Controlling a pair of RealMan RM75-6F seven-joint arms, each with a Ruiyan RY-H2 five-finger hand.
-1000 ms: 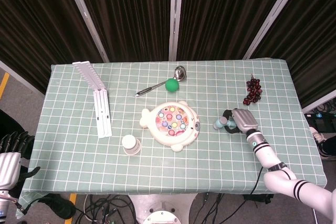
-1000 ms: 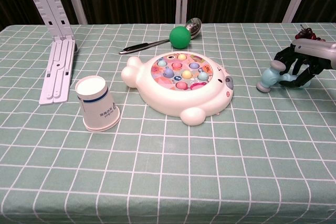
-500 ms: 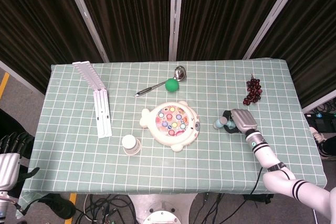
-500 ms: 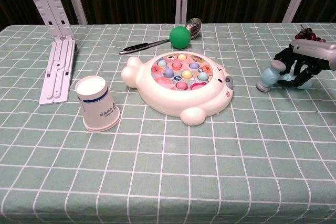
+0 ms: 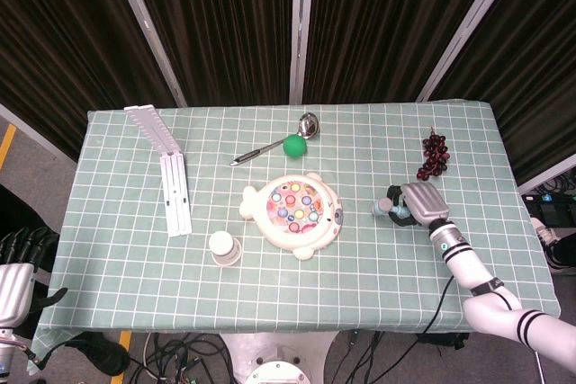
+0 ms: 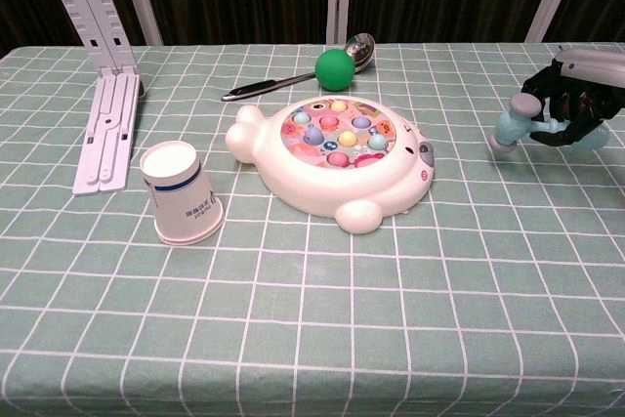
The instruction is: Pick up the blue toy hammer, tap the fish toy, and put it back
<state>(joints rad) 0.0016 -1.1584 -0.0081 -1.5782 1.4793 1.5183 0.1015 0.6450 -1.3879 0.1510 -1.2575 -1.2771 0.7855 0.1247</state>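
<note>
Head and chest views of a counter (image 5: 126, 249) covered with a green checked cloth. The right hand (image 5: 421, 203) grips the blue toy hammer (image 6: 515, 125), its dark fingers (image 6: 564, 109) wrapped around the handle; the pale blue head points toward the fish toy (image 6: 337, 159) and, in the chest view, appears clear of the cloth, though contact cannot be ruled out. Hammer and hand lie to the right of the fish toy, well apart from it. The fish toy, a white round body with a face of coloured pegs, sits near the middle of the counter. A white paper cup (image 6: 182, 193) with a blue band stands upside down just to its left. Beyond the fish toy, a green ball (image 6: 334, 67) rests beside the bowl of a metal ladle (image 5: 270, 146). A white folding stand (image 5: 167, 170) occupies the far left of the counter, and a bunch of dark grapes (image 5: 433, 156) lies at the far right, beyond the right hand. The left hand (image 5: 18, 272) hangs off the counter's near left edge, holding nothing, its fingers open.
</note>
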